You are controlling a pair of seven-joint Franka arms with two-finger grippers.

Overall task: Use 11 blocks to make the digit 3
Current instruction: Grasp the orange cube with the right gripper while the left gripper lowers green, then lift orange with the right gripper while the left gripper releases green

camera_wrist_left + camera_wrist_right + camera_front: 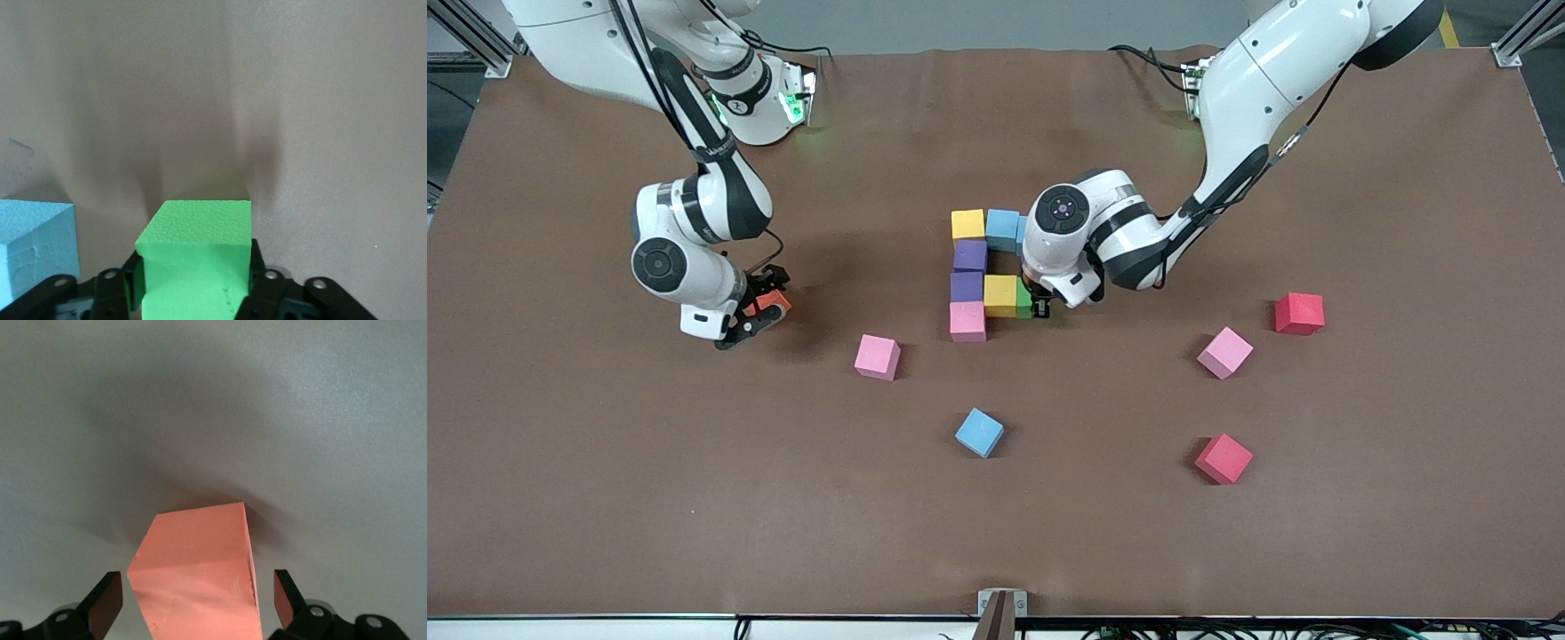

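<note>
A partial figure of blocks stands mid-table: yellow [967, 224] and light blue [1003, 229] in one bar, two purple [969, 271] and a pink [967, 321] down the spine, and a yellow [1000, 295] starting the middle bar. My left gripper [1036, 307] [195, 267] is opening around the green block [1024, 299] [197, 230], which rests on the mat beside that yellow one. At the right arm's end, my right gripper [760, 311] [198, 597] is open, its fingers apart on either side of an orange block [772, 302] [193, 553].
Loose blocks lie nearer the front camera: pink [877, 356], light blue [979, 433], pink [1224, 352], red [1298, 313] and red [1223, 459]. A light blue block [33, 247] shows beside the green one in the left wrist view. Brown mat [694, 498] covers the table.
</note>
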